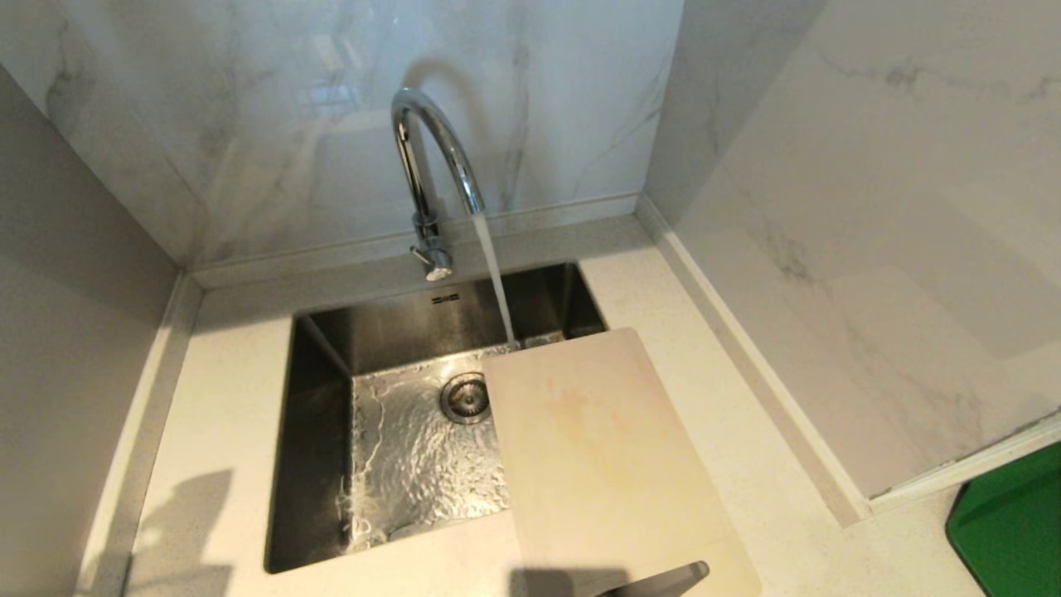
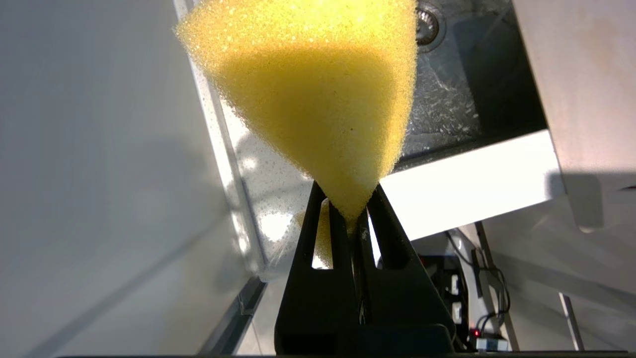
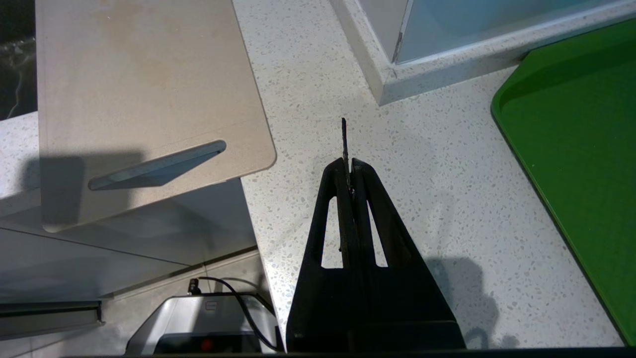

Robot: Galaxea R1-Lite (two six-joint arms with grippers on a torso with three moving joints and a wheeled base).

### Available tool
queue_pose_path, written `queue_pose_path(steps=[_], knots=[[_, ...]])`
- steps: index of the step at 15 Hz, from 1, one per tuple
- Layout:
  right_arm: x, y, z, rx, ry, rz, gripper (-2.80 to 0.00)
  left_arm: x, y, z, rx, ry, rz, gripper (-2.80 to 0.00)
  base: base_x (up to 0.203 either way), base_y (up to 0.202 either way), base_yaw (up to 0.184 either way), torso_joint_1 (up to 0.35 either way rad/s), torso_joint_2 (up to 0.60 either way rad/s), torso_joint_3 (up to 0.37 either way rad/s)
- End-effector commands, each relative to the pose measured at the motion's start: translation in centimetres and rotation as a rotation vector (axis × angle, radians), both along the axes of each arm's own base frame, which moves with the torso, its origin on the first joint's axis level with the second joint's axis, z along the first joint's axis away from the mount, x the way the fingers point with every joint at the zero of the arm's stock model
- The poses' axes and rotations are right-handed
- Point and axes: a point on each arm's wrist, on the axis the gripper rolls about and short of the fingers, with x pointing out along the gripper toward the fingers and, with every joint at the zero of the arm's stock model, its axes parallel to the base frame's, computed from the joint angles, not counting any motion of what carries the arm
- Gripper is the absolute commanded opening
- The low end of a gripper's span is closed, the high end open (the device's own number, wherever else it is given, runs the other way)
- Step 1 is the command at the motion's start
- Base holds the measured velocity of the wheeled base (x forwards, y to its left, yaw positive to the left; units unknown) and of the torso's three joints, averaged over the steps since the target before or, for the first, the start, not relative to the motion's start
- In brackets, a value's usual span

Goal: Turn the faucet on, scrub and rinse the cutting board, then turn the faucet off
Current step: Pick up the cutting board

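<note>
The chrome faucet (image 1: 431, 166) stands behind the sink (image 1: 319, 431) with water streaming from its spout; the stream lands at the far corner of the cutting board (image 1: 605, 464). The beige board lies over the sink's right rim and the counter, slot handle (image 3: 158, 165) at its near end. My left gripper (image 2: 350, 199) is shut on a yellow sponge (image 2: 318, 89), held above the counter near the sink's left front. My right gripper (image 3: 352, 166) is shut with nothing in it, above the counter to the right of the board (image 3: 144, 84). Neither gripper shows in the head view.
A green tray (image 1: 1011, 522) lies at the far right on the speckled counter (image 3: 447, 199). Marble walls close in behind and on the right, a grey wall on the left. The sink's drain (image 1: 466, 398) sits by the board's left edge.
</note>
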Motion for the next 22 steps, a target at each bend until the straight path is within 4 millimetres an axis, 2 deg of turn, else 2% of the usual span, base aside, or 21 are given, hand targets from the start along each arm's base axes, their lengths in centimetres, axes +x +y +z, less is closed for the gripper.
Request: queue_pose_path(steps=[1, 3, 13, 17, 20, 22], knots=[[0.0, 0.0, 0.0, 0.000, -0.001, 0.000, -2.80, -4.2, -0.1, -0.9, 0.002, -0.093, 0.003, -2.80, 0.000, 0.000, 0.000, 0.000, 0.00, 0.000], [0.0, 0.0, 0.0, 0.000, 0.001, 0.000, -2.80, -6.2, -0.1, -2.2, 0.006, -0.105, 0.002, -2.80, 0.000, 0.000, 0.000, 0.000, 0.00, 0.000], [0.0, 0.0, 0.0, 0.000, -0.001, 0.000, -2.80, -11.4, -0.2, -9.8, 0.048, -0.212, -0.007, -2.80, 0.000, 0.000, 0.000, 0.000, 0.00, 0.000], [0.0, 0.0, 0.0, 0.000, 0.000, 0.000, -2.80, -11.7, -0.1, -13.2, 0.051, -0.227, -0.010, -2.80, 0.000, 0.000, 0.000, 0.000, 0.00, 0.000], [0.0, 0.0, 0.0, 0.000, -0.001, 0.000, -2.80, -10.6, -0.1, -14.7, 0.055, -0.275, -0.013, -2.80, 0.000, 0.000, 0.000, 0.000, 0.00, 0.000], [0.0, 0.0, 0.0, 0.000, 0.000, 0.000, -2.80, -9.2, -0.1, -16.0, 0.058, -0.297, -0.013, -2.80, 0.000, 0.000, 0.000, 0.000, 0.00, 0.000]])
